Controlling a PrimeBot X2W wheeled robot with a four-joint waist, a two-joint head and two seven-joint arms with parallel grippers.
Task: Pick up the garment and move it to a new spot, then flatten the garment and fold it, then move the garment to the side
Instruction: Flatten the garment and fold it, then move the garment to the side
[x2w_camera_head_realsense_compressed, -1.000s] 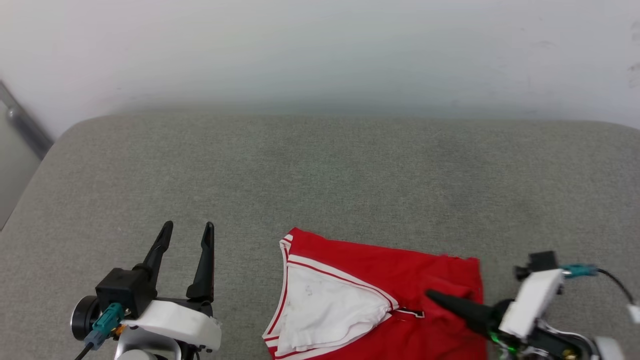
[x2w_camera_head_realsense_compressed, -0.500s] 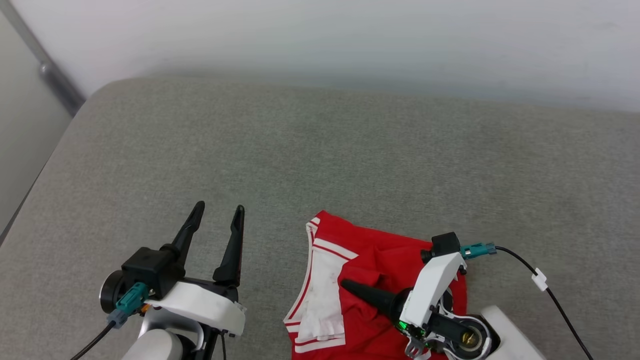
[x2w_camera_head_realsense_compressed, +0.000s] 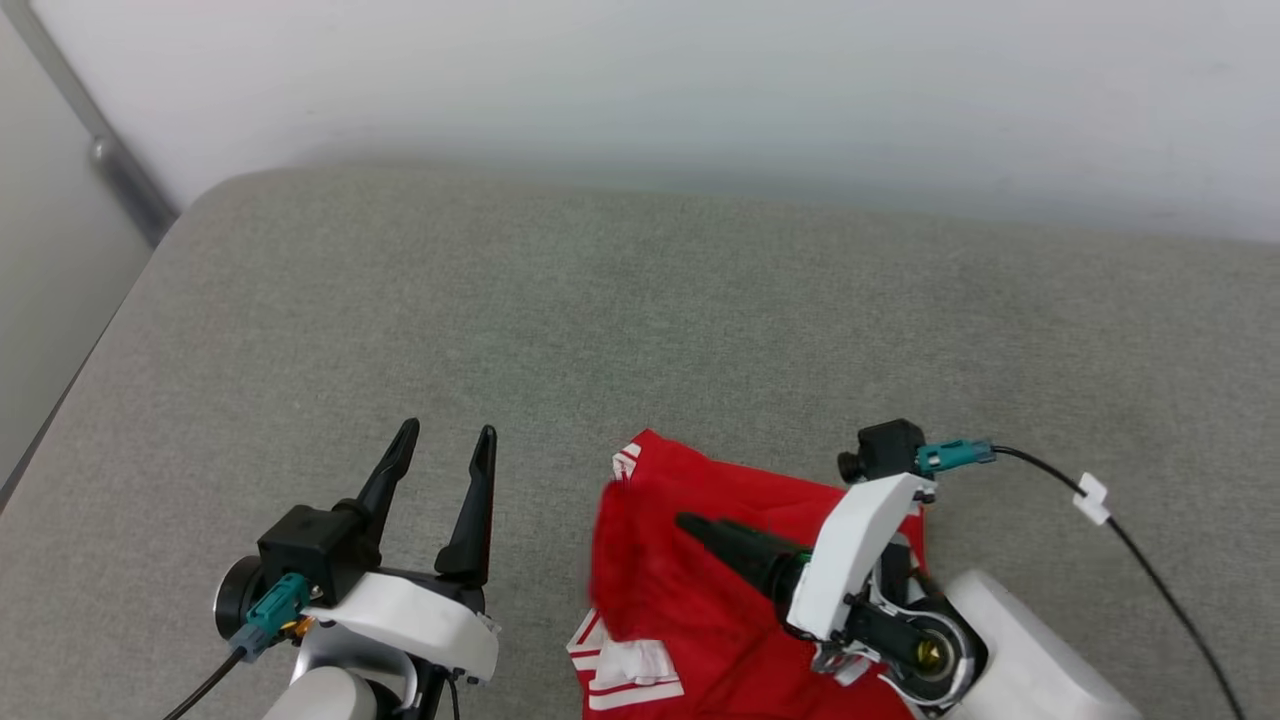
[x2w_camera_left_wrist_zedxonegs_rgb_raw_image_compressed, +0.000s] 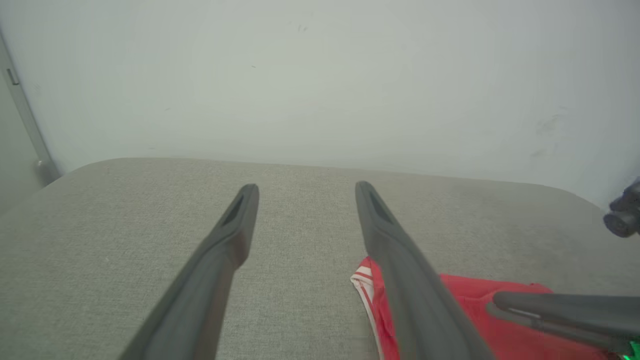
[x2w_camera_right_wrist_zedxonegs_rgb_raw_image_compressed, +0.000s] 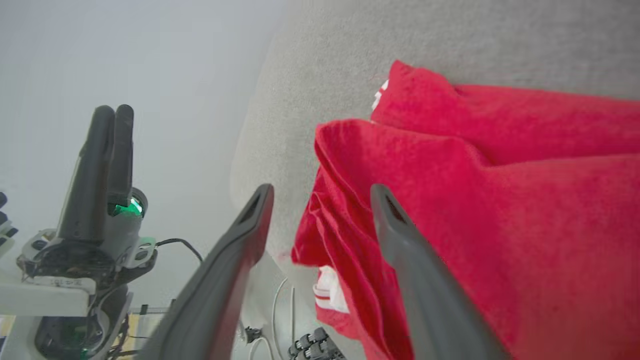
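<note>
Plainly, we see mostly red cloth uppermost on the garment (x2w_camera_head_realsense_compressed: 700, 600), which lies folded on the grey cushion (x2w_camera_head_realsense_compressed: 640, 300) near its front edge, right of centre. Striped trim (x2w_camera_head_realsense_compressed: 626, 462) marks its far-left corner. We cannot tell its long axis. The right gripper (x2w_camera_right_wrist_zedxonegs_rgb_raw_image_compressed: 320, 195) stands wide apart over it, gripping nothing. The left gripper (x2w_camera_head_realsense_compressed: 447, 435) is spread and empty.

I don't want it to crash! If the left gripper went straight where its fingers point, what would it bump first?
Probably the pale wall, after passing over bare grey cushion. The left gripper points past the red garment. Depth is hard to judge.
</note>
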